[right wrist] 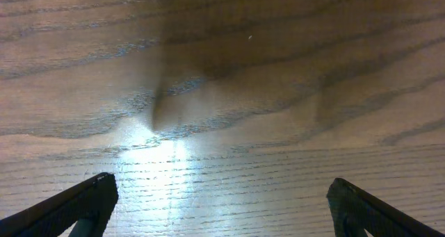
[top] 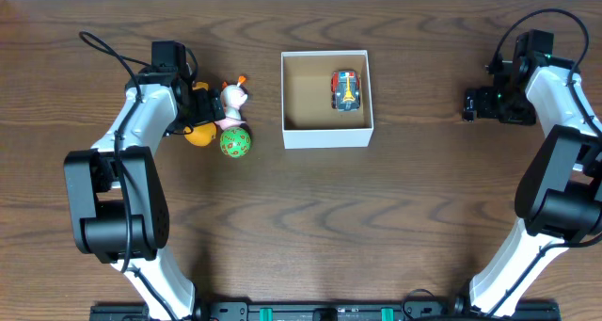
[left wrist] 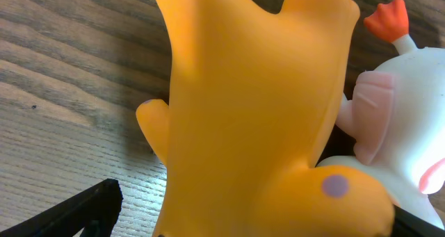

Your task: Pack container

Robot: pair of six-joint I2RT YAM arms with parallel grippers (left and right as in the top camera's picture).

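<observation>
The container (top: pixel 326 137), a square white-walled box with a brown inside, sits at the table's middle back. A small blue and orange toy car (top: pixel 346 89) lies inside it on the right. Left of the box are an orange toy (top: pixel 197 135), a white toy with an orange top (top: pixel 233 99) and a green ball (top: pixel 235 141). My left gripper (top: pixel 203 110) is open, and the orange toy (left wrist: pixel 250 112) fills the space between its jaws. A gap shows beside the left finger (left wrist: pixel 76 213). My right gripper (top: pixel 469 104) is open over bare wood, far right of the box.
In the left wrist view the white toy (left wrist: pixel 410 119) presses against the orange toy's right side. The right wrist view shows only wood grain between the two black fingertips (right wrist: pixel 83 202).
</observation>
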